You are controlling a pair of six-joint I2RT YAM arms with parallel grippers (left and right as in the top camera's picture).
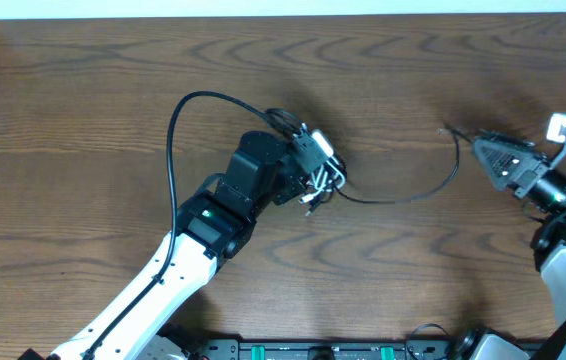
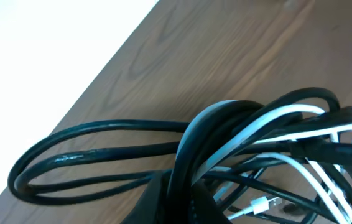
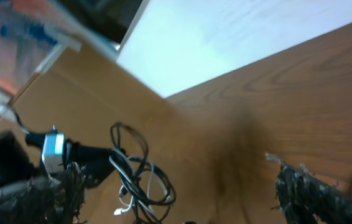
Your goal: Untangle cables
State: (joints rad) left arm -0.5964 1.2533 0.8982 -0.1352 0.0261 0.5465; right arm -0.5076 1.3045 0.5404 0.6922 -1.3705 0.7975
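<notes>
**Ana:** Right, where does the tangle sit?

**Ben:** The cable bundle (image 1: pixel 315 168) is at the middle of the table (image 1: pixel 83 80), right at the left fingers (image 1: pixel 308 155). One black strand (image 1: pixel 413 195) trails out of it to the right, and its free end lies near the right fingers (image 3: pixel 313 190) without touching them.

**Ana:** Are the left fingers closed on it?

**Ben:** Yes, though in the left wrist view the knot fills the lower frame. The right fingers are spread wide with nothing between them.

**Ana:** How do you expect the cables to handle?

**Ben:** They look light and limp. The thick black loops (image 2: pixel 101 152) should hold some curl and spring back. The thin white cables (image 2: pixel 269 121) look floppier and will probably snag, especially at the small white plug (image 2: pixel 260 204) under the pile. The smooth jackets may slide through a loose pinch.

**Ana:** So where should it be taken hold of?

**Ben:** I'd take the trailing black strand close to its free end, clear of the crossings. A pull there should draw one cable out rather than tighten the knot. The other side should pin the dense middle of the bundle, where the black loops cross over the white ones. Pulling gently matters, because a hard tug would likely drag the whole bundle along.
</notes>
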